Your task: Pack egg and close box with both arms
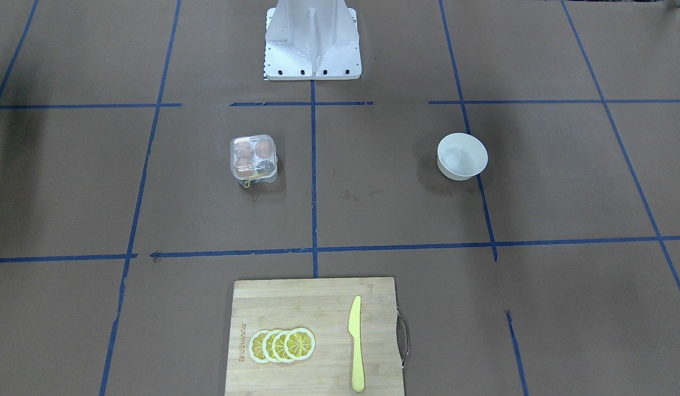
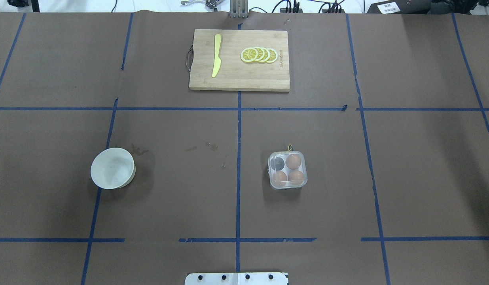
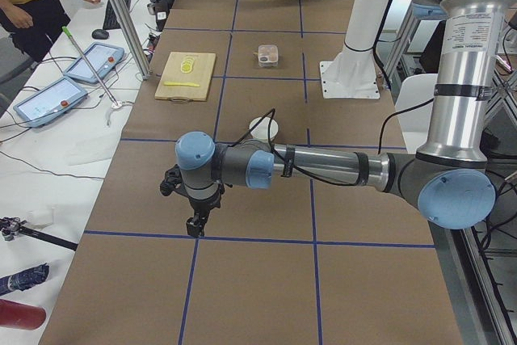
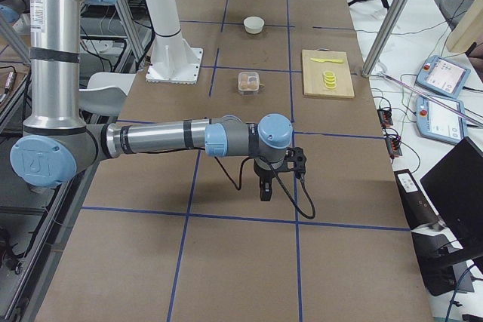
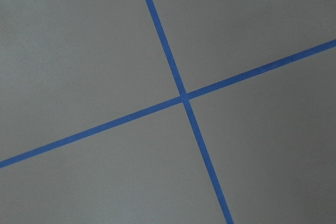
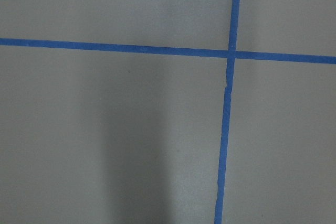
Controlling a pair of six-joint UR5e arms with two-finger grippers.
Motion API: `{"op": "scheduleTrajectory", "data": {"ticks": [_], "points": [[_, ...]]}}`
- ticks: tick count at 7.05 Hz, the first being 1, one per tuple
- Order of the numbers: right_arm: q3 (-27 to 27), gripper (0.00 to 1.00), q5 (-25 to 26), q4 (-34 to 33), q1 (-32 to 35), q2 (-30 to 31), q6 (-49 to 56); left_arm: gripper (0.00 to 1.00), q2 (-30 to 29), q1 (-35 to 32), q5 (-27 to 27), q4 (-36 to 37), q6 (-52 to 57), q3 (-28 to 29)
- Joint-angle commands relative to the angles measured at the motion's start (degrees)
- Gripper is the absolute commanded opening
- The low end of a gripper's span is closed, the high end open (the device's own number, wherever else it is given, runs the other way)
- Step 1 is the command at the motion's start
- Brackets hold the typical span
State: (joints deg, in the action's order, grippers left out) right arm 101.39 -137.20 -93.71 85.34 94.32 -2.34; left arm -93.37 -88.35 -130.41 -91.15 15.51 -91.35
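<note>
Black open-frame left gripper (image 3: 194,222) points straight down, well above the brown paper table (image 2: 169,198) and beside a blue tape line. It shows only from the table's end, so I cannot tell how wide its jaws stand, but they grip nothing. My left arm (image 3: 323,167) runs level from a low elbow, with the wrist bent down.

Right gripper (image 4: 264,186): same case. It points down well above the paper, and its opening cannot be told, but it holds nothing. My right arm (image 4: 158,137) also reaches out level, wrist turned down. Both wrist cameras show only paper and crossed tape.

On the table, left to right in the overhead view:
- White bowl (image 2: 112,168).
- Wooden cutting board (image 2: 238,77) at the far edge, with a yellow knife (image 2: 217,59) and lemon slices (image 2: 259,54) on it.
- The box (image 2: 287,170), well apart from both grippers. Three brown eggs (image 2: 293,161) sit in its cells, and something dark lies in the fourth. I cannot tell which one is the task's egg.
</note>
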Motion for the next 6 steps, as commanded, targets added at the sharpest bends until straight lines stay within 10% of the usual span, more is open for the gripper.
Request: {"op": "scheduleTrajectory", "data": {"ticks": [1, 6], "points": [[-0.31, 1.00, 0.27, 0.02, 0.00, -0.19, 0.14, 1.00, -0.58, 0.02, 3.30, 0.27, -0.04, 0.47], [-1.36, 1.00, 0.44, 0.11, 0.00, -0.89, 0.32, 1.00, 2.04, 0.19, 2.97, -0.61, -0.04, 0.21]]}}
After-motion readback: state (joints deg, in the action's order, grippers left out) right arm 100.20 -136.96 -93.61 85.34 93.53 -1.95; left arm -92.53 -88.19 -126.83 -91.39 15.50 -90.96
